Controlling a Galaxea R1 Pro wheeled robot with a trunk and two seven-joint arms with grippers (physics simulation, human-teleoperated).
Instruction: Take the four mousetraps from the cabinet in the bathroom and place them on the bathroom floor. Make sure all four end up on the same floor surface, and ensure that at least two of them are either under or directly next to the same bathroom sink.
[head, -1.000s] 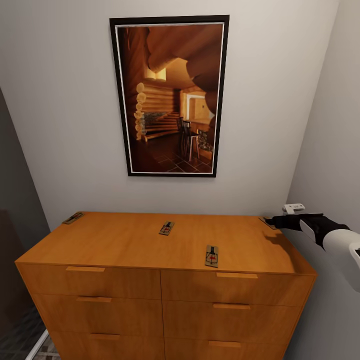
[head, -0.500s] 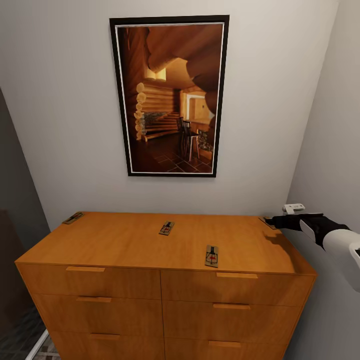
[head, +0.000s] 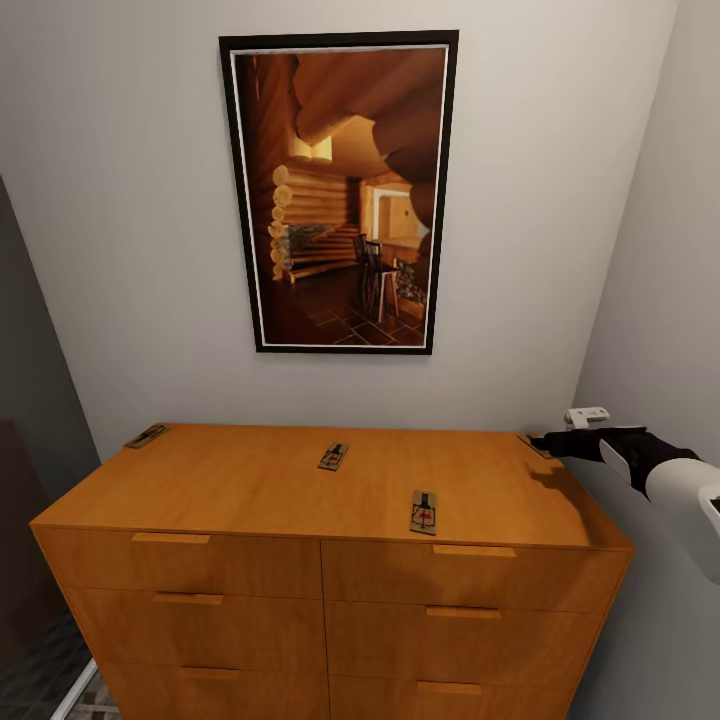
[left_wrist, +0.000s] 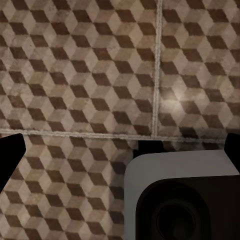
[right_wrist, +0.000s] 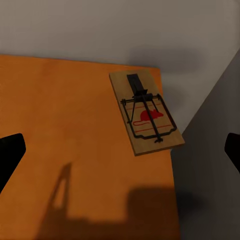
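Three mousetraps lie apart on the flat top of the orange-brown cabinet (head: 250, 490): one at the back left corner (head: 146, 436), one mid-top (head: 333, 456), one near the front edge (head: 424, 511). A fourth mousetrap (right_wrist: 145, 112) sits at the back right corner, overhanging the edge a little. My right gripper (head: 556, 442) hovers open just above and short of it, with nothing between its fingers. In the left wrist view my left gripper (left_wrist: 120, 150) is open over the cube-patterned bathroom floor (left_wrist: 75, 75), empty.
A large framed picture (head: 340, 190) hangs on the wall behind the cabinet. The right side wall (head: 660, 300) stands close beside my right arm. A white and black rounded robot part (left_wrist: 180, 195) shows under the left gripper.
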